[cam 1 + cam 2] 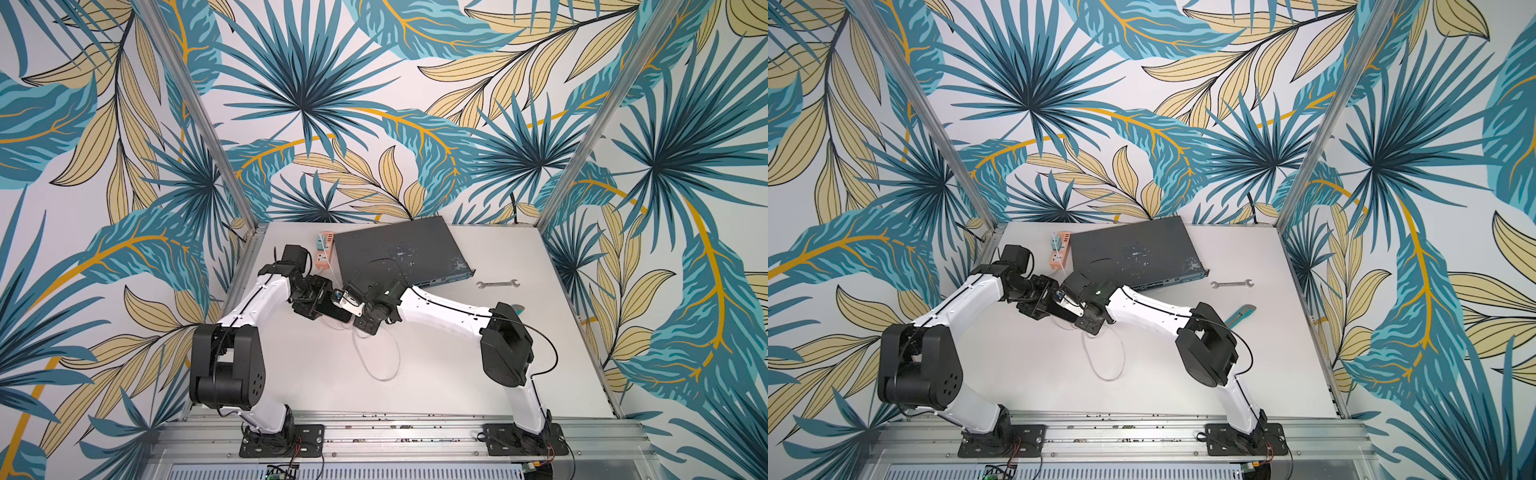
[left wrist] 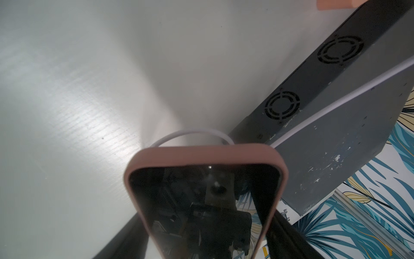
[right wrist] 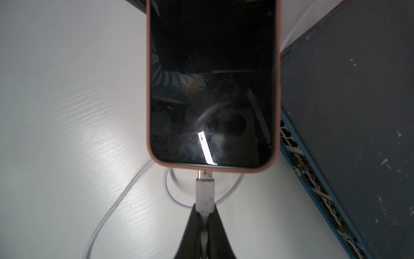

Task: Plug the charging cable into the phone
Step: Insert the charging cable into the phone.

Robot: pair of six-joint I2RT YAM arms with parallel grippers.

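Closely, left fingers (image 2: 289,240) clamp the phone (image 3: 210,67); right fingers (image 3: 192,235) pinch the charging cable (image 3: 205,195); network switch (image 3: 347,112) just beside.

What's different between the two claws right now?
The left gripper stands wide, clamping the phone by its long sides; the right gripper is pinched nearly shut on the charging cable at its white plug end. The left holds something broad and flat, the right something slim. Both are black, and both are gripping.

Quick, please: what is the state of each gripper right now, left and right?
Left gripper: closed on the phone, holding it by its sides.
Right gripper: closed, holding the charging cable by its connector.
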